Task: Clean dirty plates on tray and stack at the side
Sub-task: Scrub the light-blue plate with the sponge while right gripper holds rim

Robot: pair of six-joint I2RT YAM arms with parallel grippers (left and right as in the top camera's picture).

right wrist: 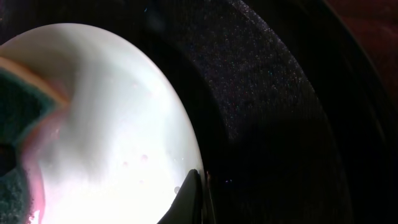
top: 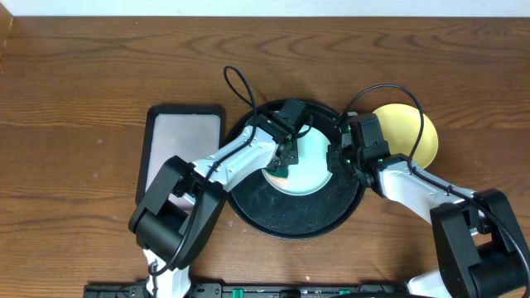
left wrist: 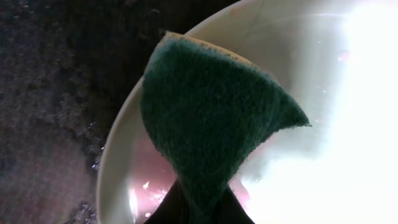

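The left gripper [left wrist: 199, 210] has its jaws pressed tight on a green sponge [left wrist: 211, 118]. The sponge sticks out past the jaws and lies on the white plate [left wrist: 118, 163]. Right under the jaws there is a pink smear [left wrist: 148, 182] on the plate.

The right gripper [right wrist: 189, 198] has its jaws pressed together too. They sit at the plate's edge and seem to pinch it, I think to hold it steady.

Under both grippers, all around the plate, is the round tray [right wrist: 267, 106]. It is black.

So the job looks about half done, I would guess. This plate is being wiped and is not clean yet. Out past the right gripper, off the tray, a yellow plate [top: 410, 132] lies on the table [top: 83, 83]. It looks clean, with nothing stacked on it. I see no third plate.

Out past the left gripper, beside the round tray, sits a small tray [top: 182, 145] with a grey inside. The table is brown wood. A strip of white wall [top: 331, 7] shows at its far edge.
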